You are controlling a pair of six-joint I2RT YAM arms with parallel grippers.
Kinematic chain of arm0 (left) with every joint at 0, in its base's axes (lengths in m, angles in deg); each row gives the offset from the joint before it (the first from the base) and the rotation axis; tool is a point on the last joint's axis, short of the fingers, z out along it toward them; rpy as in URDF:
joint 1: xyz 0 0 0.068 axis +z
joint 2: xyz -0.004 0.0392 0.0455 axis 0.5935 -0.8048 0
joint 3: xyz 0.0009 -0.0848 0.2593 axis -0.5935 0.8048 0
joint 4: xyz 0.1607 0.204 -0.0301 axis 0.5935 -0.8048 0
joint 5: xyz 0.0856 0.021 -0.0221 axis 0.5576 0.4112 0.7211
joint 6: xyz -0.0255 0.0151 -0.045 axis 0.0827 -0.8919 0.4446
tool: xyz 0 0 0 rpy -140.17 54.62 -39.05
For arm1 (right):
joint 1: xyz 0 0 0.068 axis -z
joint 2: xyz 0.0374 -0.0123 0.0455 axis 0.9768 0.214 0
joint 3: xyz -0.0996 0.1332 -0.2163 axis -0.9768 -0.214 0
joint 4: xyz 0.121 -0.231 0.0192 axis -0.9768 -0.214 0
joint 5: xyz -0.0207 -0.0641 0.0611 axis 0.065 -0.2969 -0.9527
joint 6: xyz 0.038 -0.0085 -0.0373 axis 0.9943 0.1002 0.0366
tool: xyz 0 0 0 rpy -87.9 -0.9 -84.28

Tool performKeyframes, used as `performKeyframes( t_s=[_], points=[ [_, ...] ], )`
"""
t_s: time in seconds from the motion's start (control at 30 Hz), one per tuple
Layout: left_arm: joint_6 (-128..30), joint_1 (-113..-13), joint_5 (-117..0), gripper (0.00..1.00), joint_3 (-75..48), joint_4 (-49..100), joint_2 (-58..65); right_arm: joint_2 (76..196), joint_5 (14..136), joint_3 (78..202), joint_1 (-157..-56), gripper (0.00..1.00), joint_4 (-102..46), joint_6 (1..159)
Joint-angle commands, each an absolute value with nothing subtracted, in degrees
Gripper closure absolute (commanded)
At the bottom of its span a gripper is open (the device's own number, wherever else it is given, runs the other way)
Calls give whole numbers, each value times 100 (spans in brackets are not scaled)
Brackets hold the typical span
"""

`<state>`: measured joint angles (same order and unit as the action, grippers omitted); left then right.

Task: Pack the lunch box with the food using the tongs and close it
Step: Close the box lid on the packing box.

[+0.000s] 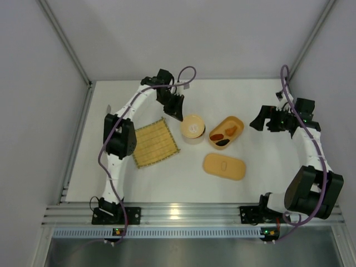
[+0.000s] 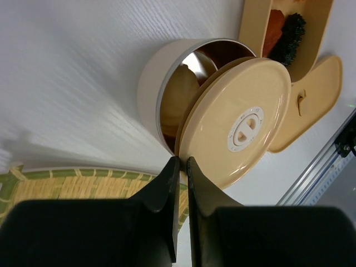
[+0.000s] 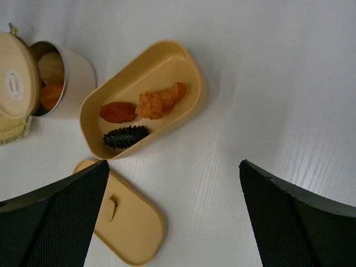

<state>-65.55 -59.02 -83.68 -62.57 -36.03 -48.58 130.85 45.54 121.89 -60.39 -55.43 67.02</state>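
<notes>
The tan-orange lunch box (image 3: pixel 161 64) stands open. It holds a reddish-brown piece (image 3: pixel 118 112), an orange-tan piece (image 3: pixel 161 100) and a dark spiky oval (image 3: pixel 125 136). Its flat oblong lid (image 3: pixel 130 222) lies on the table beside it. My left gripper (image 2: pixel 183 161) is shut on the rim of a round tan lid (image 2: pixel 239 122), which is tilted up off a round cream container (image 2: pixel 153 89). Inside that container sit a white ball (image 3: pixel 51 67) and an orange ball (image 3: pixel 51 95). My right gripper (image 3: pixel 172 164) hangs open above the table, right of the lunch box. The tongs are mostly hidden behind my left arm, at the table's left.
A square woven bamboo mat (image 1: pixel 155 143) lies left of the round container (image 1: pixel 193 139). The oblong lid (image 1: pixel 224 166) lies in front of the lunch box (image 1: pixel 236 119). An aluminium rail (image 1: pixel 178 214) runs along the near edge, and white walls enclose the table.
</notes>
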Motion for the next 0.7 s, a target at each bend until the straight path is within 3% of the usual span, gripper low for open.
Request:
performKeyframes(
  t_s=[0.0,0.67],
  points=[
    [-6313,-5908,-8567,100,-6747,-3600,-5047,12970,4414,12390,-6200,1,-5214,6603],
    [-6269,-5891,-8497,100,-6916,-3635,-5513,13146,4475,12372,-6323,1,-5197,6541]
  ],
)
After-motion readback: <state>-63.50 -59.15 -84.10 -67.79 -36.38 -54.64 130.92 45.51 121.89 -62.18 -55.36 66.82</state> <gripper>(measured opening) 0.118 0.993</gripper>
